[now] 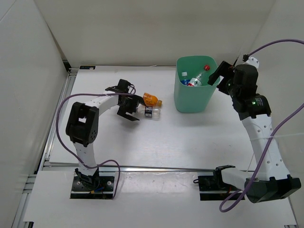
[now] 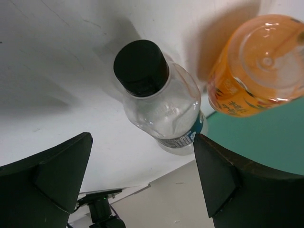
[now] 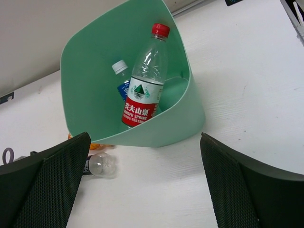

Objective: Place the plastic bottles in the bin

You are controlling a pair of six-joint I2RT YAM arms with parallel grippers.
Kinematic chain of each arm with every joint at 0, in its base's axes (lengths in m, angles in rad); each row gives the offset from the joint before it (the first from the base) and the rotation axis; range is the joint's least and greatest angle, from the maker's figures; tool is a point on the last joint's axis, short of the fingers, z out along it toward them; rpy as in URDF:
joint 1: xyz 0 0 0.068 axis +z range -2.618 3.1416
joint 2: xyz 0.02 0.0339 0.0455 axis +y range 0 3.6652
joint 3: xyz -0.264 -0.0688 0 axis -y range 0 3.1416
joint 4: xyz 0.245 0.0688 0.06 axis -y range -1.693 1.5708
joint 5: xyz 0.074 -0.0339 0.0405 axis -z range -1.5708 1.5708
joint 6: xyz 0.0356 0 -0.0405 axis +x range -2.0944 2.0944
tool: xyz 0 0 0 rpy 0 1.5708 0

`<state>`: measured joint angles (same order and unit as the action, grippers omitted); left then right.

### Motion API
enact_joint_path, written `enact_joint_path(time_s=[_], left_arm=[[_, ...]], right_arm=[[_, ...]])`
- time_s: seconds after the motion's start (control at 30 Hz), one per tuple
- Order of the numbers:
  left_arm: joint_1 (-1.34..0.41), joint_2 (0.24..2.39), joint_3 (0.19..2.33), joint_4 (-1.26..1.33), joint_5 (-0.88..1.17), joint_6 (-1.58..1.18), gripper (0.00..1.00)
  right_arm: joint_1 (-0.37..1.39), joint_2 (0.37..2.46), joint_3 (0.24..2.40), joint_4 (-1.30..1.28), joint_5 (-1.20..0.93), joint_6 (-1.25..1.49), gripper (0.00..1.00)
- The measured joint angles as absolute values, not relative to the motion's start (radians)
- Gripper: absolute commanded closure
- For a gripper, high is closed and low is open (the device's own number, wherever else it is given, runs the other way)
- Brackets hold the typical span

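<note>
Mint-green bin (image 3: 180, 118) holds red-labelled bottle (image 3: 145, 80), white-capped bottle (image 3: 120, 71).

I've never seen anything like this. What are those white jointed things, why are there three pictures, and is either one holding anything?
They are two robot arms bolted to a table, each ending in a two-finger gripper. One picture looks down from above; the other two come from small cameras on each wrist, so the dark shapes at their lower corners are the arm's own fingers. The left gripper is open beside a clear bottle with a dark cap and an orange bottle, both lying on the table. The right gripper hangs open at the green bin, which holds a red-capped bottle and a white-capped one. Neither gripper holds anything.
</note>
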<state>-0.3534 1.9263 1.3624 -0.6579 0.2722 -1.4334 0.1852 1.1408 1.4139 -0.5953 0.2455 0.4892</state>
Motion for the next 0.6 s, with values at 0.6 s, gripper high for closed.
enact_joint_path(time_s=[0.6], left_arm=[[-0.369, 2.051, 1.422, -0.670, 0.259, -1.400, 0.03]], right_arm=[[0.185, 1.122, 1.370, -0.596, 0.265, 0.463, 0.01]])
